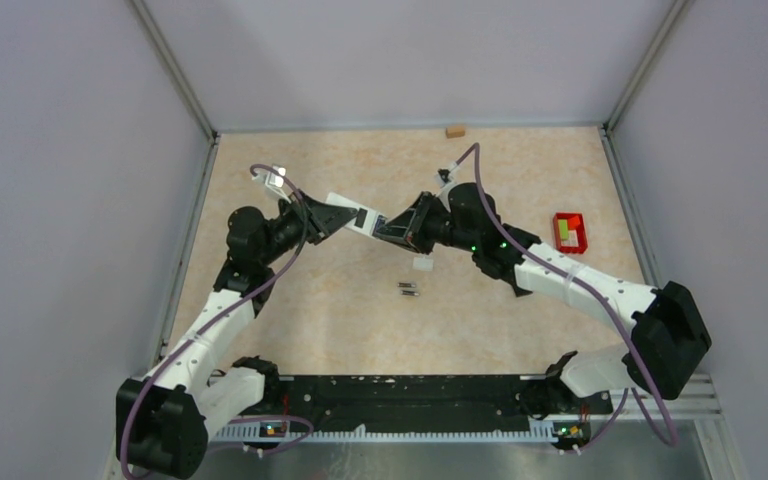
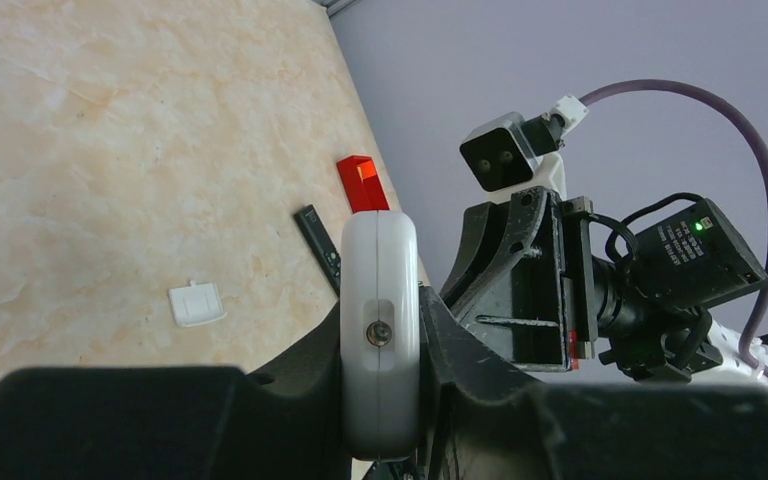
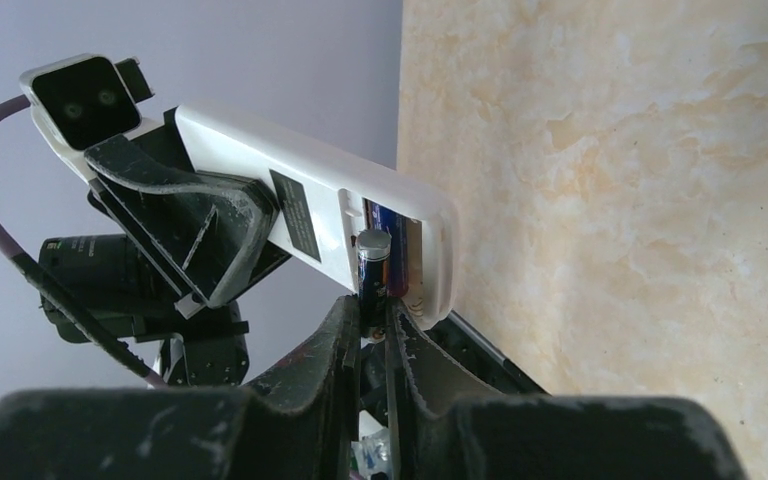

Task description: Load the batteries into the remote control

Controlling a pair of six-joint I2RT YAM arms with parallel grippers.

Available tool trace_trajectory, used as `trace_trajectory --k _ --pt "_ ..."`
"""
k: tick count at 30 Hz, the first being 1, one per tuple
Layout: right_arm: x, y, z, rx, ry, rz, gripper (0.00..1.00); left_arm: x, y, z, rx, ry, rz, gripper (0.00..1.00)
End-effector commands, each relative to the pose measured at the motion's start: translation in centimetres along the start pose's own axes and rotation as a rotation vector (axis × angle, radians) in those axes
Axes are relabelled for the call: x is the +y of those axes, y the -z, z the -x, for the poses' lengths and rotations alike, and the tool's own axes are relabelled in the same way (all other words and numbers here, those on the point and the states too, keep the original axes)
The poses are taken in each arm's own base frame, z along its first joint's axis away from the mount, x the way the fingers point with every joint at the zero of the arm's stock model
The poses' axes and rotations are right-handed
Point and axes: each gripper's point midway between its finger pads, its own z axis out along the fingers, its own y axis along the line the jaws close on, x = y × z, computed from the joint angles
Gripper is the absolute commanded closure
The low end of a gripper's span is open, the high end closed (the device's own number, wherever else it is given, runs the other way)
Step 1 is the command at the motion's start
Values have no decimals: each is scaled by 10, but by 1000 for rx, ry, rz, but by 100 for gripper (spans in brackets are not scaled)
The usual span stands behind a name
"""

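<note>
The white remote control [image 1: 345, 211] hangs above the table, with my left gripper [image 1: 322, 216] shut on its sides; in the left wrist view it stands edge-on [image 2: 380, 290] between the fingers [image 2: 300, 360]. Its battery bay is open [image 3: 400, 250] and faces my right gripper [image 3: 368, 312]. That gripper is shut on a dark battery [image 3: 372, 268], whose silvery end sits at the bay's mouth. A purplish battery [image 3: 394, 262] lies inside the bay beside it. Two more batteries [image 1: 409, 289] rest on the table below. From above, the right gripper [image 1: 407, 232] meets the remote's right end.
The white battery cover [image 1: 422, 264] [image 2: 197, 304] lies on the table under the grippers. A red bin [image 1: 569, 232] [image 2: 362, 183] stands at the right. A small wooden block [image 1: 454, 130] sits by the back wall. Grey walls close in the tabletop [image 1: 290, 320] on three sides.
</note>
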Motion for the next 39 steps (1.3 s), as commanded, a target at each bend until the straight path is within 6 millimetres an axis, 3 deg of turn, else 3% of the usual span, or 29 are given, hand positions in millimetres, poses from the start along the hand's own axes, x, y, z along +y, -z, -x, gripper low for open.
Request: trace_trajectory --k 1,9,19,29,39 --pt "24 0 7 -1 3 62 85 -11 1 2 -6 -41 -48 100" --pt "17 0 4 4 -24 39 69 -10 1 3 -14 -43 -41 100" --pt "19 4 5 -3 -20 42 68 -3 1 5 -27 -45 -8 100" --pt "19 10 6 -15 -11 40 56 -2 0 4 -10 -20 16 100" --pt "23 15 6 -18 -7 53 54 0 -1 -2 34 41 31 100"
